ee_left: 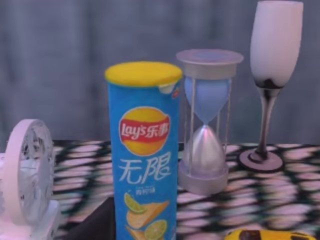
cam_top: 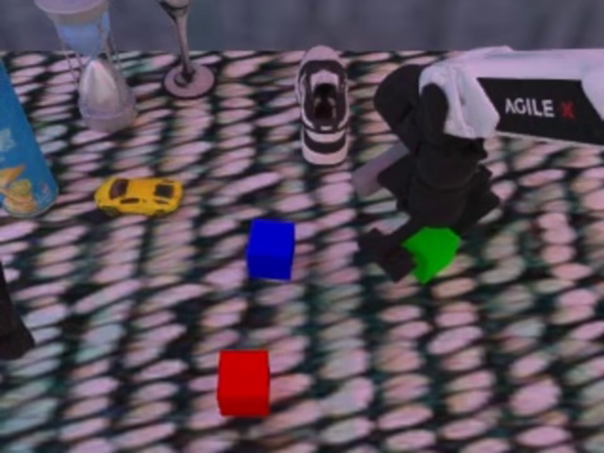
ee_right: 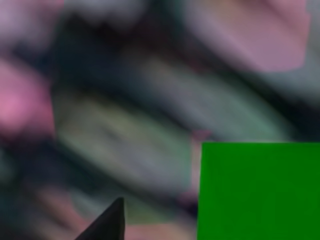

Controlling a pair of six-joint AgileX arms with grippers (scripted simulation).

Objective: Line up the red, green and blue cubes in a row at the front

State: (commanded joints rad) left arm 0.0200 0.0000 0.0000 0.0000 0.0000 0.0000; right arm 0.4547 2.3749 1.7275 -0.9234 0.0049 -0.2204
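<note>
- Green matte cube (cam_top: 433, 251) sits on the right half of the patterned table (cam_top: 528, 377), in the middle depth, directly under your right gripper (cam_top: 422, 247). One dark finger (cam_top: 389, 255) shows just left of it, and the wrist hides the rest.
- Whether that gripper is clenched on the cube or merely around it, you cannot tell. The right wrist view shows the green face (ee_right: 257, 192) filling one corner and a single dark fingertip (ee_right: 107, 222) apart from it.
- Bright red matte cube (cam_top: 243, 382) already lies near the front edge, left of centre. Deep blue matte cube (cam_top: 271, 249) stands farther back, roughly level with the green one.
- Your left gripper (cam_top: 11, 326) is parked at the left edge. Its fingers are not shown clearly enough to judge.
- For this step, likely the grasp on the green cube, square the fingers to two opposite faces before closing, since the cube looks turned relative to the others.
- Lift straight up before travelling.
- Aim for a spot at the red cube's depth, to its right, leaving room between for the blue one.
- Keep the sweep clear of the black-and-white striped sneaker (cam_top: 323, 102) to the left of the arm.
</note>
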